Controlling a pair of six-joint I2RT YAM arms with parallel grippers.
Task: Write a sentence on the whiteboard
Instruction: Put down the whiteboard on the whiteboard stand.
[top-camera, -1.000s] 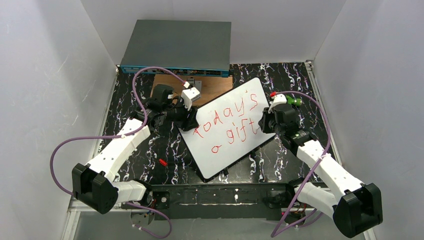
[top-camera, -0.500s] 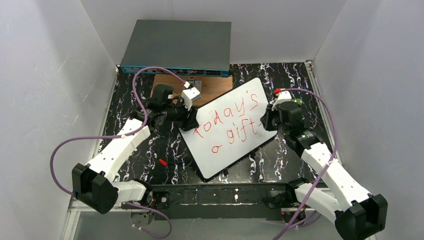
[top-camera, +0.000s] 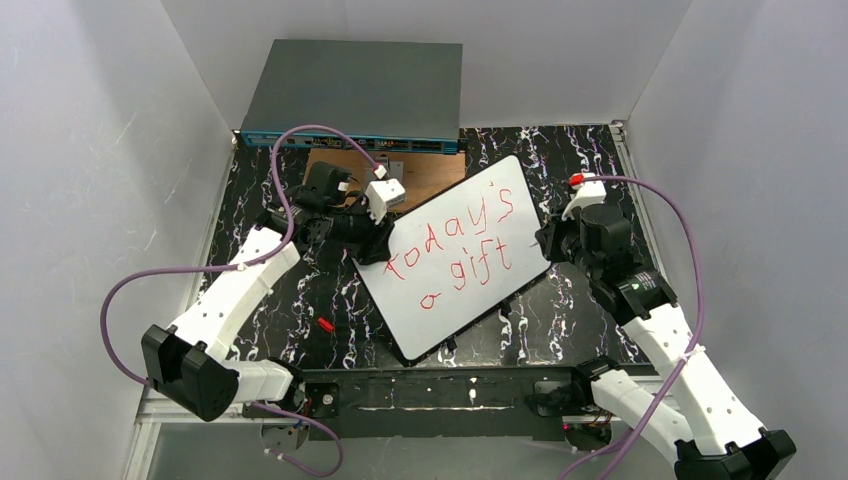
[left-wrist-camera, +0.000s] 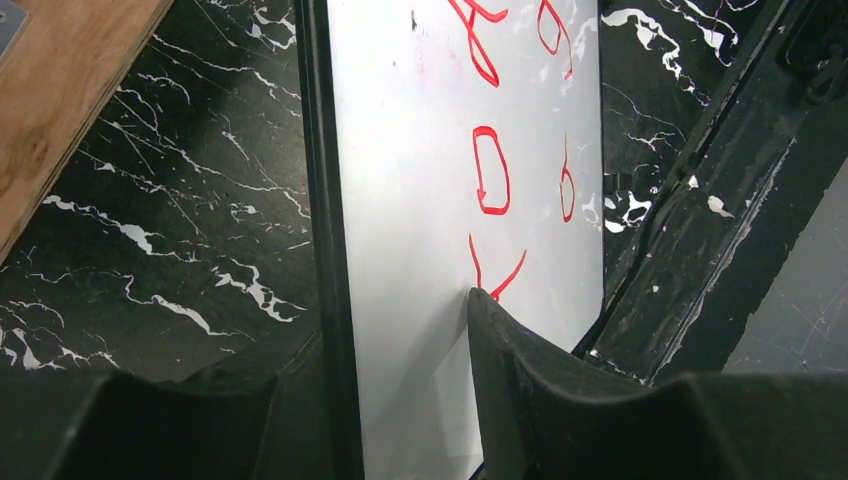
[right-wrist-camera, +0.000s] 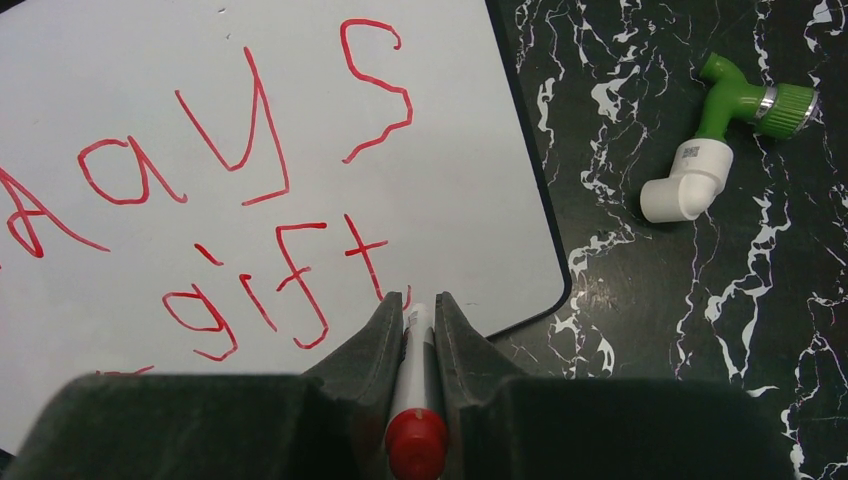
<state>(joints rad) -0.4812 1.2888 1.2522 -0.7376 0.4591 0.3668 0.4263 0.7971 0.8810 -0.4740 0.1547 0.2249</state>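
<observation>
Red marker (right-wrist-camera: 414, 385) pinched in right hand (right-wrist-camera: 410, 308), left hand (left-wrist-camera: 395, 330) clamping whiteboard (left-wrist-camera: 420, 150) edge

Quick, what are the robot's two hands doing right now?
Left gripper: closed on the whiteboard edge.
Right gripper: closed on the marker.

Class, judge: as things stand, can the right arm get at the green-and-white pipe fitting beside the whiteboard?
Probably reachable, but not graspable: the pipe fitting lies on open table just past the whiteboard's corner, nothing between. The right gripper is shut on a red-capped marker, so it could only nudge.
</observation>
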